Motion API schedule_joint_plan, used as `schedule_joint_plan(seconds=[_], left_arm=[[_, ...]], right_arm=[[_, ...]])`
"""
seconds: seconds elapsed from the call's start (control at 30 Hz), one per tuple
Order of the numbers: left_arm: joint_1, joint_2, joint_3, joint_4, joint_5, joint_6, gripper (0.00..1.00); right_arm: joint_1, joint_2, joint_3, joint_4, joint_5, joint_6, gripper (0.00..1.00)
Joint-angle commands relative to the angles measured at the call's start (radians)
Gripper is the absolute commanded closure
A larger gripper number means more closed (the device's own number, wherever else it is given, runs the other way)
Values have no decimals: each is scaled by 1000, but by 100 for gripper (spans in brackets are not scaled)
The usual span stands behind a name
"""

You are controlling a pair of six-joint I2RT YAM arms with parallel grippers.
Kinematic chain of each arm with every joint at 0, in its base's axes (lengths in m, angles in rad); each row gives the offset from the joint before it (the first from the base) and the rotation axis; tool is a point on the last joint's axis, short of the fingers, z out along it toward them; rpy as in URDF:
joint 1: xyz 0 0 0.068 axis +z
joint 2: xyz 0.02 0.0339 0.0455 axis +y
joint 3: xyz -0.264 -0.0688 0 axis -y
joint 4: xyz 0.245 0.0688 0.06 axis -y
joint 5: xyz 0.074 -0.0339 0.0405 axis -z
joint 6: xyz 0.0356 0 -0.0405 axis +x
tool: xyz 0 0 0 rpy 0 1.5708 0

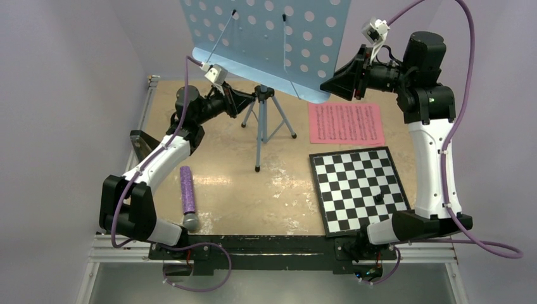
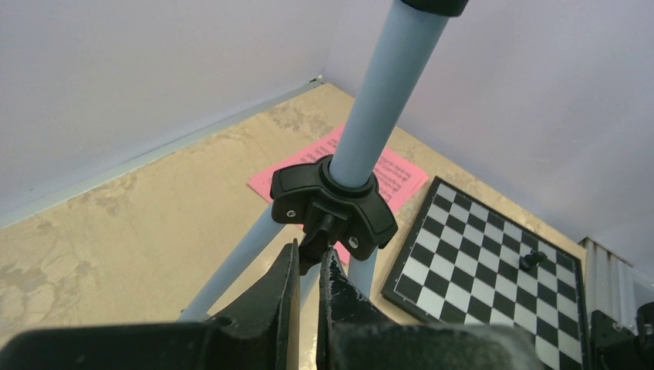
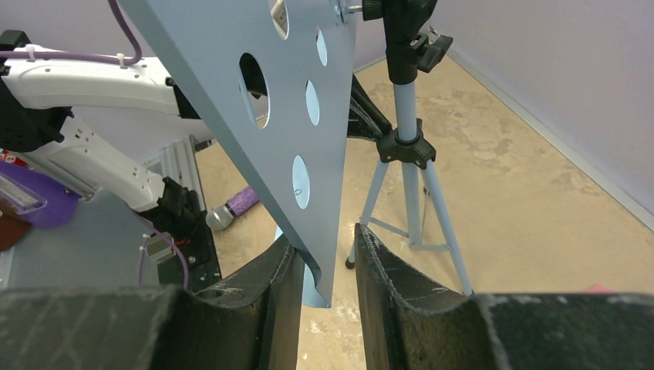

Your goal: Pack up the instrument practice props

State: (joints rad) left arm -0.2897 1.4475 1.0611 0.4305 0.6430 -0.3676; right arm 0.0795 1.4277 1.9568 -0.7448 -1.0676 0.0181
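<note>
The left jaws are closed to a thin gap upon the small knob of the black plastic tripod hub (image 2: 362, 212) of the tall light-blue perforated metal music stand (image 1: 266, 38), which is stood upright on the tan counter (image 1: 234, 190). The right jaws are held partly open, with the stand's lower panel edge between them and a gap left on one side. A pink sheet-music page (image 1: 345, 123) is laid flat beneath the right jaws.

You had smooth, matt-painted sheet metal in the music stand (image 1: 273, 56), smooth black plastic at its leg hub (image 2: 362, 210), thin pink paper in the sheet-music pages (image 1: 346, 123), a glossy checkered board (image 1: 358, 190), and a rough, scuffed tabletop (image 1: 228, 158).
</note>
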Motion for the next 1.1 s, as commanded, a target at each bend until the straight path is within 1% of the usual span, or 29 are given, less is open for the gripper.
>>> schedule_joint_plan(seconds=[0.0, 0.17, 0.33, 0.37, 0.4, 0.43, 0.47, 0.5, 0.53, 0.57, 0.6, 0.67, 0.7, 0.77, 0.83, 0.9, 1.0, 1.07], left_arm=[[-17, -59, -41, 66, 169, -323, 100], [-17, -55, -63, 124, 216, -351, 100], [-16, -61, -75, 76, 179, -351, 100], [-16, -65, -77, 71, 174, -337, 96], [-16, -72, -81, 67, 178, -301, 86], [-16, -81, -80, 57, 191, -249, 73], [-14, -91, -77, 27, 212, -167, 59], [-13, -103, -63, -33, 226, -78, 50], [-13, -116, -49, -116, 226, 36, 46], [-12, -133, -39, -186, 209, 161, 44], [-12, -153, -38, -234, 186, 271, 43], [-13, -194, -49, -286, 162, 544, 43], [-14, -212, -55, -304, 152, 715, 42], [-15, -237, -71, -296, 120, 943, 41], [-16, -244, -86, -262, 103, 1135, 40], [-17, -236, -97, -208, 95, 1293, 39], [-20, -215, -113, -126, 114, 1501, 38], [-21, -192, -121, -87, 130, 1612, 37]], right_arm=[[-9, -21, -12, -14, 36, -48, 68], [-9, -33, -26, -33, 42, -63, 68], [-8, -35, -20, -39, 45, -67, 68], [-9, -36, -19, -41, 46, -67, 68], [-8, -36, -18, -41, 46, -69, 68], [-8, -37, -18, -41, 46, -69, 68], [-9, -39, -18, -41, 45, -70, 68], [-9, -39, -18, -42, 44, -70, 68], [-8, -39, -18, -41, 44, -70, 68], [-8, -38, -18, -41, 41, -71, 68], [-8, -37, -16, -39, 39, -71, 68], [-8, -34, -16, -33, 33, -67, 68], [-9, -32, -15, -30, 29, -64, 68], [-8, -27, -12, -24, 21, -56, 68], [-8, -25, -17, -9, 14, -44, 68], [-8, -25, -22, 5, 7, -34, 68], [-8, -26, -23, 14, 3, -28, 69], [-8, -25, -22, 17, -1, -26, 69]])
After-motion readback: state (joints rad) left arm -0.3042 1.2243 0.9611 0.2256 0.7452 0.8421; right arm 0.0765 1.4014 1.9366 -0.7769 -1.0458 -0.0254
